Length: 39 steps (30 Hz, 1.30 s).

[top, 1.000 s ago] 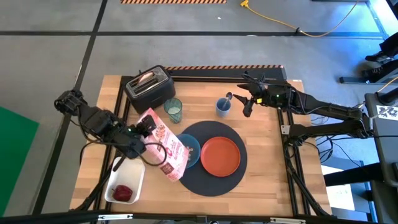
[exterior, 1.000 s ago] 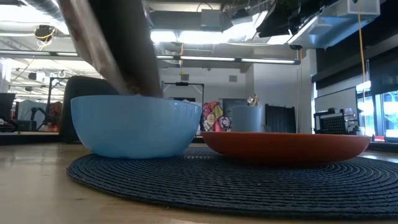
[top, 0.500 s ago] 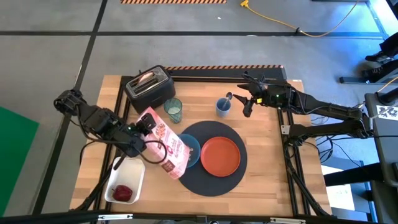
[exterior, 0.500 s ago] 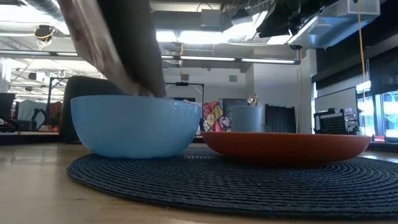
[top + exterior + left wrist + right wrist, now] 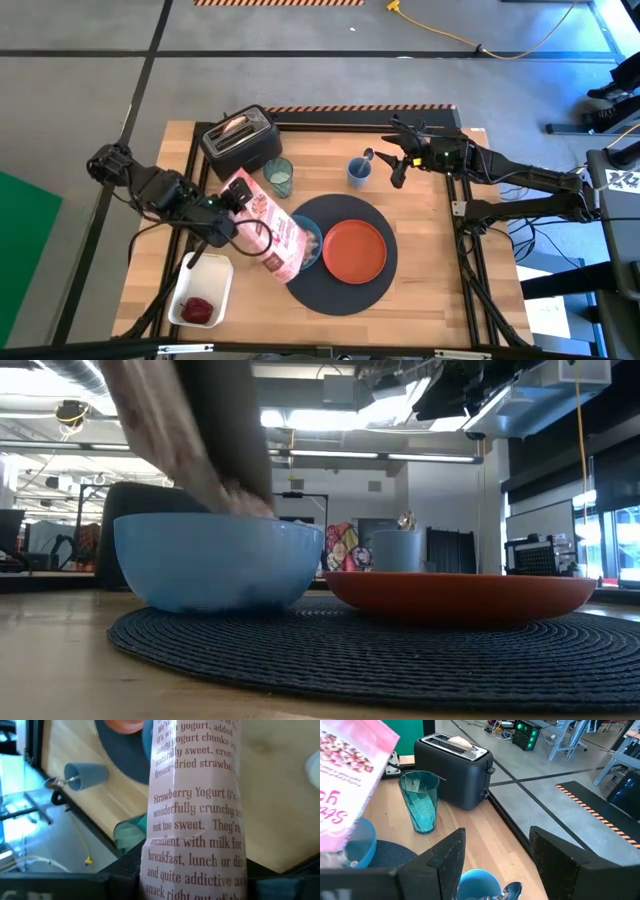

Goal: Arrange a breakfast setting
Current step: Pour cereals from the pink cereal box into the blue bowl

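Left hand holds pink bag reading "Strawberry Yogurt O's".

pink cereal bag reading "Strawberry Yogurt O's", "wonderfully crunchy"

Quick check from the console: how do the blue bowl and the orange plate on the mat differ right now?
The blue bowl is deep with tall curved walls; the orange plate is shallow and wide. The bowl sits near the mat's left edge, the plate near its middle. The left gripper holds a pink cereal bag tilted over the bowl, partly hiding it; nothing covers the plate. Both are round and rest side by side on the mat.
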Motion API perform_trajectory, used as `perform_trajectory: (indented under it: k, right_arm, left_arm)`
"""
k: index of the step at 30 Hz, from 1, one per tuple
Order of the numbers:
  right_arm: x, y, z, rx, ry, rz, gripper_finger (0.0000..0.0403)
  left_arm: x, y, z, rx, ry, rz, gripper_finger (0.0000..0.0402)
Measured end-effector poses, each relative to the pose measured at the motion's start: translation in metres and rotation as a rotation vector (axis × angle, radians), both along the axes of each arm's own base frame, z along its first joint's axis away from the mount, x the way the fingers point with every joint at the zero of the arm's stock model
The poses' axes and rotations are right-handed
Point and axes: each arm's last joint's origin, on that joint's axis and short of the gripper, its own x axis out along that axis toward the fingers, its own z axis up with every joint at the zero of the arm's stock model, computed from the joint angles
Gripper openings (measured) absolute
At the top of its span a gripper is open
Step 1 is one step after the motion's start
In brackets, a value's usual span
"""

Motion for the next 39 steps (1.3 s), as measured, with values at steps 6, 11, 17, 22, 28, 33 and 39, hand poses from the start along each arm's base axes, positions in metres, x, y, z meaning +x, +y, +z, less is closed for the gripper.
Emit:
perform_trajectory:
  k: [6, 11, 17, 22, 28, 33, 39]
  right_arm:
    - [0.0, 0.0, 0.0, 0.001, 0.0, 0.002, 0.0211]
    - [0.0001, 0.0002, -0.0001, 0.002, 0.0, 0.006, 0.0211]
    - [0.0, 0.0002, -0.0001, 0.002, 0.001, 0.007, 0.0211]
    - [-0.0006, 0.0004, -0.0022, 0.009, 0.022, 0.006, 0.0211]
    - [-0.0009, 0.0005, -0.0028, 0.013, 0.028, 0.006, 0.0211]
    - [-0.001, 0.0005, -0.0028, 0.017, 0.026, 0.004, 0.0211]
    - [-0.0009, 0.0005, -0.0027, 0.017, 0.025, 0.004, 0.0211]
  left_arm:
    - [0.0013, 0.0025, -0.0002, -0.002, 0.002, 0.013, 0.014]
    - [0.0011, 0.0021, -0.0005, -0.01, 0.008, 0.009, 0.0139]
    - [0.001, 0.0019, -0.0005, -0.018, 0.009, 0.012, 0.0139]
    - [-0.0002, 0.0015, -0.0003, -0.058, 0.016, 0.025, 0.0139]
    - [-0.0053, 0.006, 0.0037, -0.059, -0.007, 0.032, 0.0139]
    - [-0.0037, 0.0057, 0.0029, -0.057, -0.003, 0.033, 0.0139]
    - [-0.0045, 0.0067, 0.0007, -0.046, 0.0, 0.032, 0.0139]
